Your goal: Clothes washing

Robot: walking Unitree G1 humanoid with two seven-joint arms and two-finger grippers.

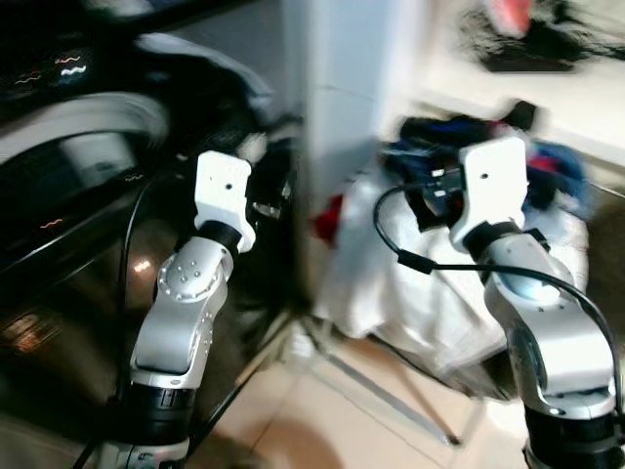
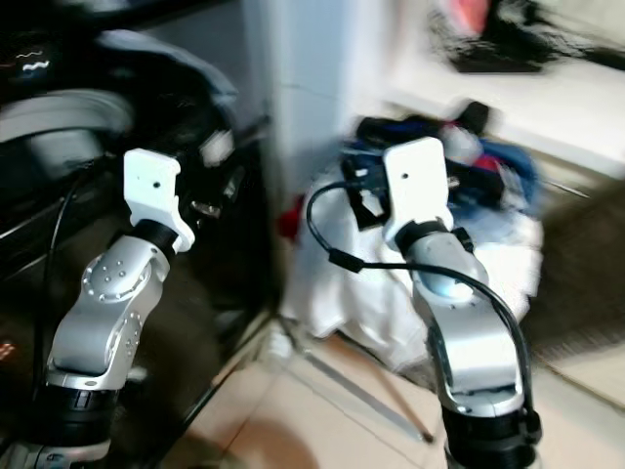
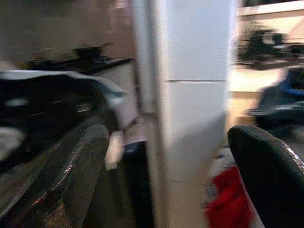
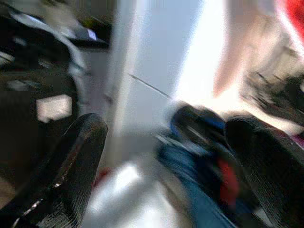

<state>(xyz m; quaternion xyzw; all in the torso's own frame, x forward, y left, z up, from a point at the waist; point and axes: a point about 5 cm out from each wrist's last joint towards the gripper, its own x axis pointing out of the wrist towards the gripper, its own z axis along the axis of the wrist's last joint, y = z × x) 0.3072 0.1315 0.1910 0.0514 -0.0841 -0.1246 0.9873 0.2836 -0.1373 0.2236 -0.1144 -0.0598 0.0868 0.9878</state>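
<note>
Through the head cameras, blurred, I see the dark washing machine on my left and a white laundry hamper heaped with clothes on my right, both arms raised between them. My left wrist view shows the left gripper spread apart, empty. My right wrist view shows the right gripper likewise apart, facing the clothes.

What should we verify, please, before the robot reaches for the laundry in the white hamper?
1. Left claw open and empty: ok.
2. Right claw open and empty: ok.
3. Clothes piled in the white hamper ahead of the right arm: ok.
4. Washing machine door open: cannot tell; blurred.
5. Camera steady: not ok; all views are blurred.
6. Cable clear of the right arm's path: cannot tell.
</note>
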